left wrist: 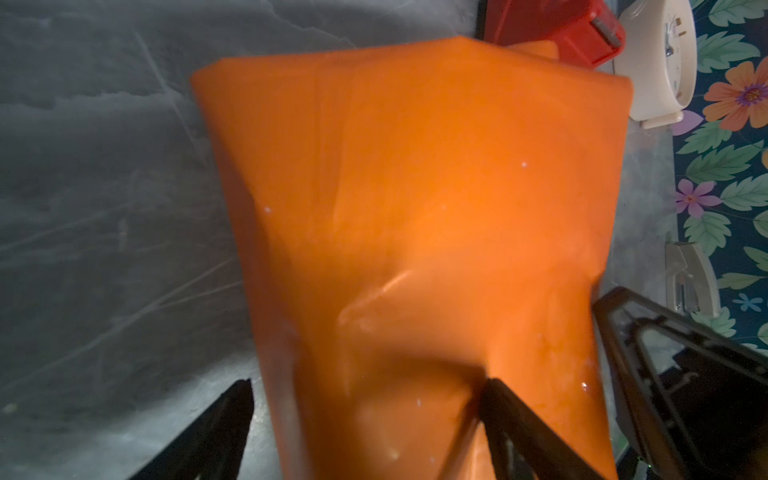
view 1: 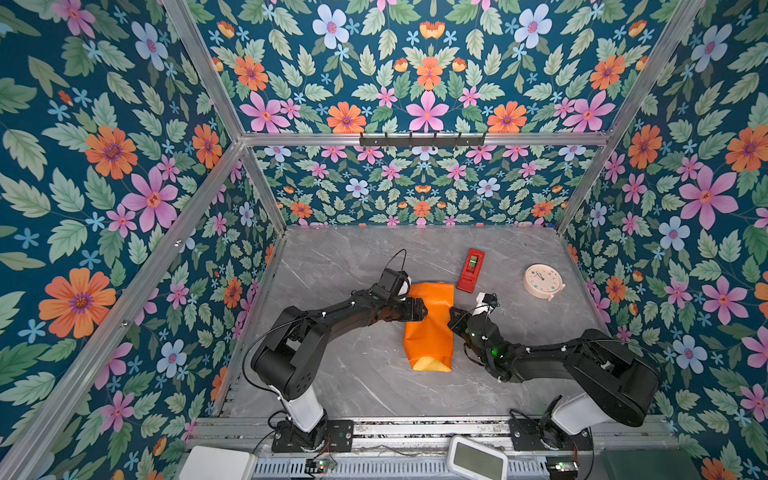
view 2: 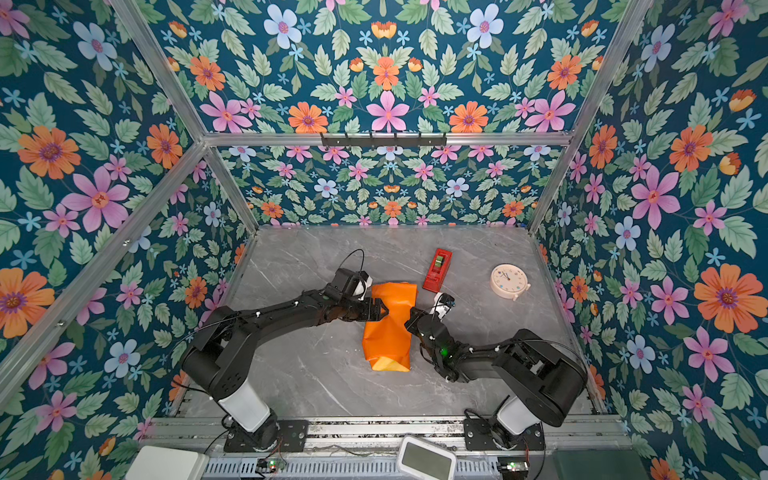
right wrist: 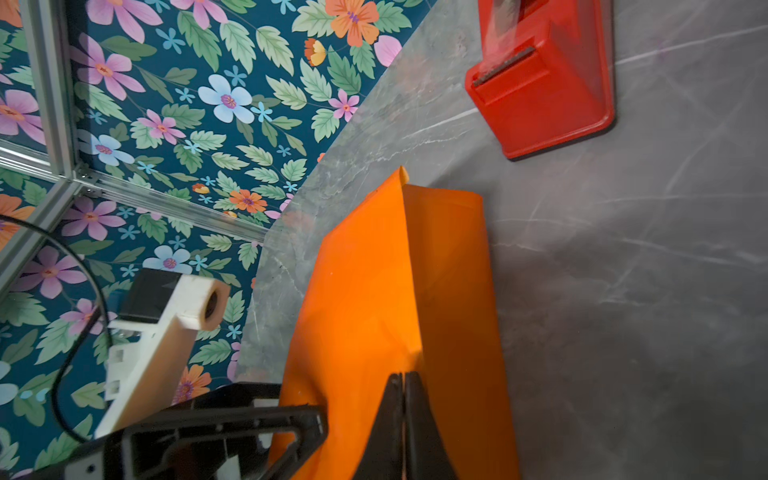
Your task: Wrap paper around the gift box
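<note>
The paper (view 1: 430, 328) (view 2: 388, 332) lies folded into a long orange bundle at mid table, yellow inside showing at its near end (view 1: 430, 365). The gift box is hidden under it. My left gripper (view 1: 419, 311) (view 2: 380, 311) stands open over the bundle's far half. In the left wrist view one fingertip (left wrist: 498, 403) presses on the paper (left wrist: 415, 187), the other hangs beside it over the table; the left gripper's (left wrist: 365, 411) jaws stay wide apart. My right gripper (view 1: 452, 318) (right wrist: 403, 376) is shut on a raised fold of the paper (right wrist: 374, 291) at its right edge.
A red tape dispenser (view 1: 471, 270) (right wrist: 544, 83) lies just beyond the bundle's far right corner. A cream alarm clock (view 1: 542, 281) (left wrist: 665, 62) lies further right. The grey marble table (view 1: 353, 374) is fenced by floral walls on three sides.
</note>
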Robot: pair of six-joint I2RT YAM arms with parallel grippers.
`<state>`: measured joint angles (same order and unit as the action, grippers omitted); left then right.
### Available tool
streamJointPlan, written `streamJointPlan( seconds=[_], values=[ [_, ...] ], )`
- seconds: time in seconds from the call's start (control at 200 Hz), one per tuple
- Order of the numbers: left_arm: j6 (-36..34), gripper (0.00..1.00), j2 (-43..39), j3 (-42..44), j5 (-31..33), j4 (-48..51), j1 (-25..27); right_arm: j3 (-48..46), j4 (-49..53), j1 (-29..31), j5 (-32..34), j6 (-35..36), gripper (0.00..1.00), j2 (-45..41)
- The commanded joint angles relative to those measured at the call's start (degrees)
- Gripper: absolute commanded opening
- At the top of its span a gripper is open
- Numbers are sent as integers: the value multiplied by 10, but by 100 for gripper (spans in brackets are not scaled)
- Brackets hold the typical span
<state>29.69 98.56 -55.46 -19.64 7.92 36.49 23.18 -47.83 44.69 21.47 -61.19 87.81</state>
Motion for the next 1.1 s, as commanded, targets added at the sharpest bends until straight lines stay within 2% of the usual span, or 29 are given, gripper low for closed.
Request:
streamJointPlan(
  seconds=[0.0, 0.55, 0.86, 1.095],
  values=[
    [-24, 87, 18, 13, 75, 131, 2, -4, -27, 3, 23, 13, 0, 2],
    [-24, 87, 19, 16, 75, 129, 0, -7, -55, 14, 1, 2, 0, 39],
    [-26, 87, 18, 18, 73, 128, -3, 2, -45, 19, -2, 2, 11, 30],
    [-26, 87, 18, 18, 73, 126, -4, 5, -19, 18, -1, 1, 26, 17]
  ],
)
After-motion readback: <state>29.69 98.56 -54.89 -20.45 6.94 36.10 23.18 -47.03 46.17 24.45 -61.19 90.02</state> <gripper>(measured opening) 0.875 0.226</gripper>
